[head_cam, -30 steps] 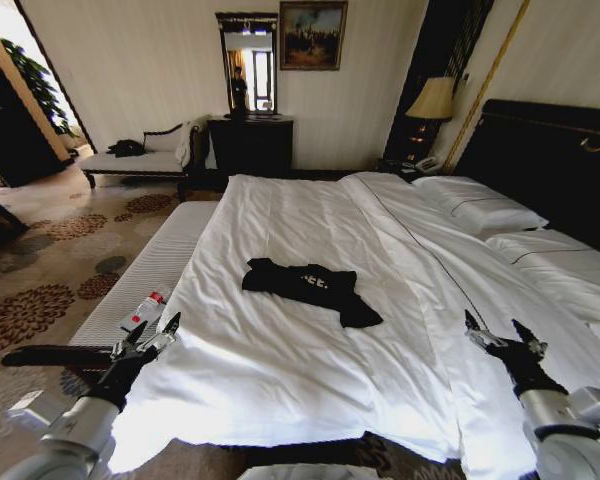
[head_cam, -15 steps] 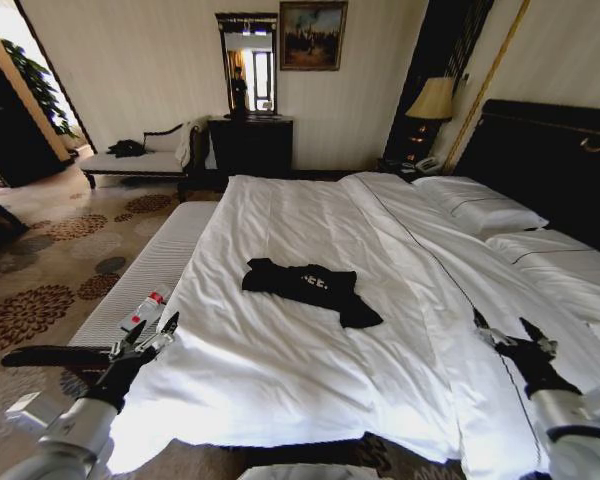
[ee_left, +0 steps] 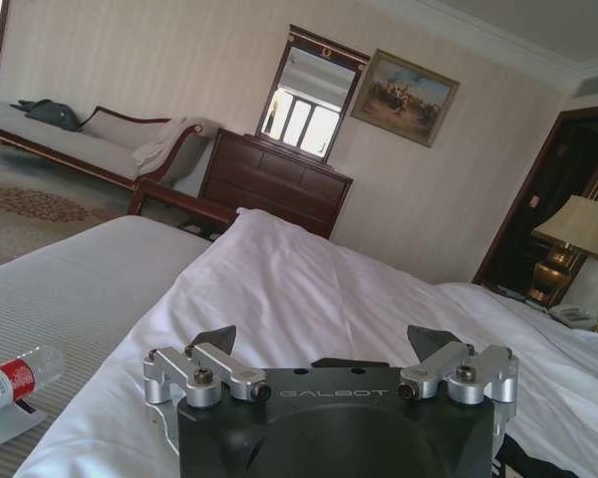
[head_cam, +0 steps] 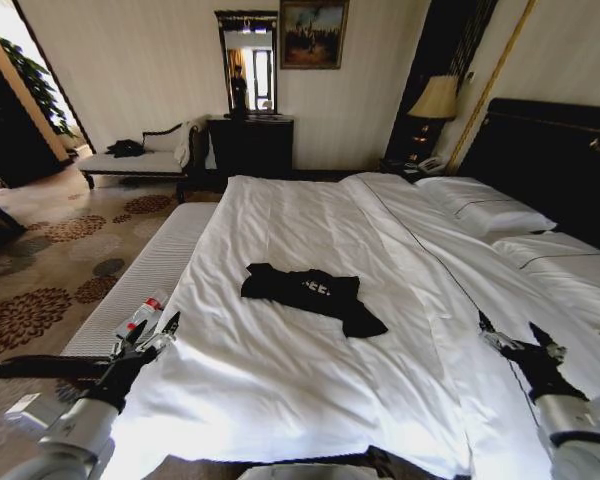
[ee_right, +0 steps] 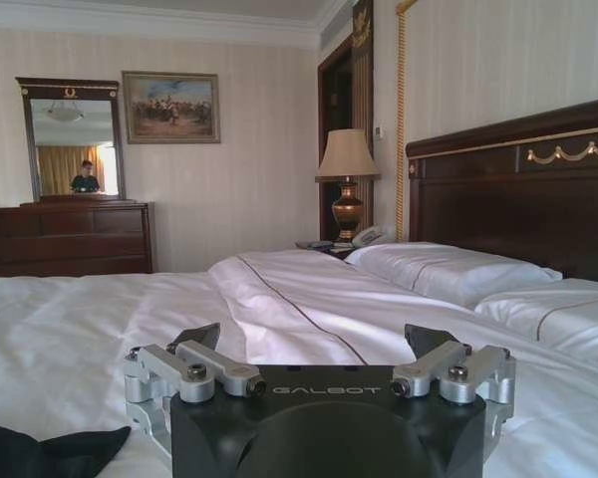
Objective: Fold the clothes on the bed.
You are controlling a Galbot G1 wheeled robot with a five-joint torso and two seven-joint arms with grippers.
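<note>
One black top crumpled at frame centre on the white bed, apart from both grippers. Left gripper at lower left, fingers spread, near a bottle. Right gripper at lower right, fingers likewise spread, grasping nothing.

The word "GALBOT" stood in pale capitals on the black body of the left gripper in the left wrist view, just below its two parted fingers. The same "GALBOT" marking stood on the black body of the right gripper in the right wrist view. White lettering ran across the chest of the black clothes on the bed, too creased to read. The bottle bore a red label whose print was illegible.
</note>
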